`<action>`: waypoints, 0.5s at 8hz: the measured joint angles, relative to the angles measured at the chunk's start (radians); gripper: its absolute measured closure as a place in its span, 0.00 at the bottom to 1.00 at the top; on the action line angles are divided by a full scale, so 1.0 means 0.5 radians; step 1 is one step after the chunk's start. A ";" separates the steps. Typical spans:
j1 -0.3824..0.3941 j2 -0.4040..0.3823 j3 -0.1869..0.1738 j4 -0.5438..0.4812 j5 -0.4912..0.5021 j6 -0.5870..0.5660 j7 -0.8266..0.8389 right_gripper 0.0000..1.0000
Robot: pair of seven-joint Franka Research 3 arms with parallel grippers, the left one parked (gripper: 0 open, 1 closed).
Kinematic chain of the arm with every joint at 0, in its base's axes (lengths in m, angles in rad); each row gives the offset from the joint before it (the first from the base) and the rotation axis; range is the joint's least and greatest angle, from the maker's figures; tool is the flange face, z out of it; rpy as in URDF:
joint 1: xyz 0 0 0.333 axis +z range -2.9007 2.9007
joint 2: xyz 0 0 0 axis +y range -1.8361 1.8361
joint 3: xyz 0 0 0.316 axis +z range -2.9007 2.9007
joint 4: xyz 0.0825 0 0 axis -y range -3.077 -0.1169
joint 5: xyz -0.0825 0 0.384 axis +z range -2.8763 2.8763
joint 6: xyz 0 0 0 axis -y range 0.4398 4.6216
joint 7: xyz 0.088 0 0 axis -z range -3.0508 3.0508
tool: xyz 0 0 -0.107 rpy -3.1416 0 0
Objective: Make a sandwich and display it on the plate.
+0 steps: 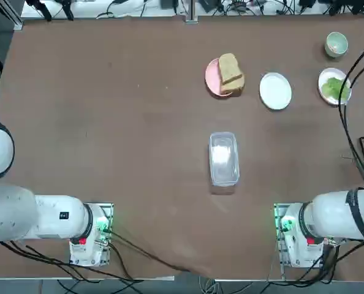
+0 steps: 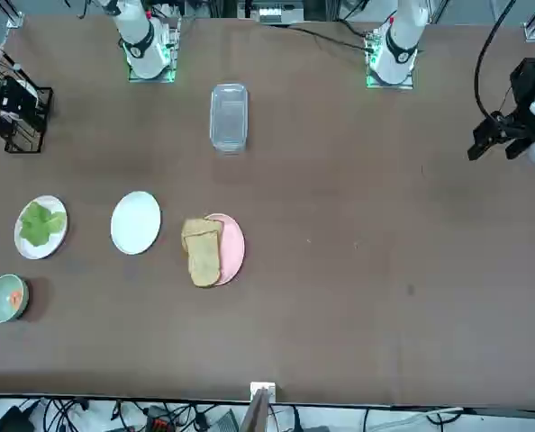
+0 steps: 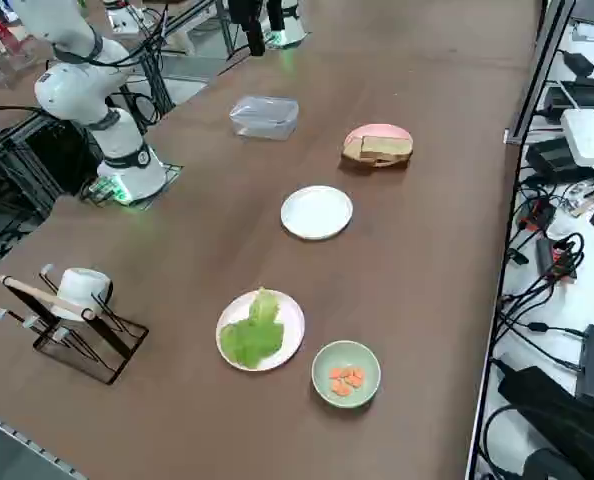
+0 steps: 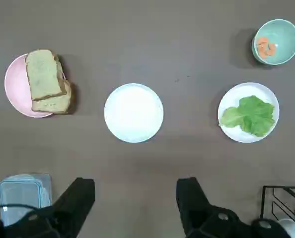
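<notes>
Top view: my right arm's base (image 1: 301,236) sits at the near edge of the brown table (image 1: 108,122), and my claw itself is out of this frame. Along the far side runs a row: a pink plate (image 1: 212,78) with two bread slices (image 1: 230,73) stacked on it and overhanging its rim, then the plain white plate (image 1: 275,90), bare, then another white plate carrying lettuce (image 1: 333,87), with a pale green cup (image 1: 336,44) beyond that. A clear lidded container (image 1: 223,158) lies nearer to me, in line with the pink plate. Front view: the same row reads mirrored, with the cup holding something orange, the lettuce plate, the white plate and the bread on pink well apart from one another; a black wire rack (image 2: 15,103) stands at the table's edge on my right side. Right side view: the bread slices lie one atop the other, slightly offset, with no greens between them; the lettuce is on its own plate just beside the cup; a white object rests in the wire rack, possibly a mug, though I cannot be sure. Right wrist view: my right gripper (image 4: 136,203) hangs high over the table with its fingers (image 4: 78,198) spread wide apart and nothing between them; the white plate lies beyond the gap, bread to one side, lettuce to the other. Sandwich not yet assembled.
</notes>
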 joint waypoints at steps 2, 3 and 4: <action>0.002 0.010 0.002 0.002 0.001 0.007 0.001 0.00; 0.008 0.018 0.003 0.002 0.002 0.014 0.003 0.00; 0.019 0.034 0.004 0.003 0.006 0.020 0.004 0.00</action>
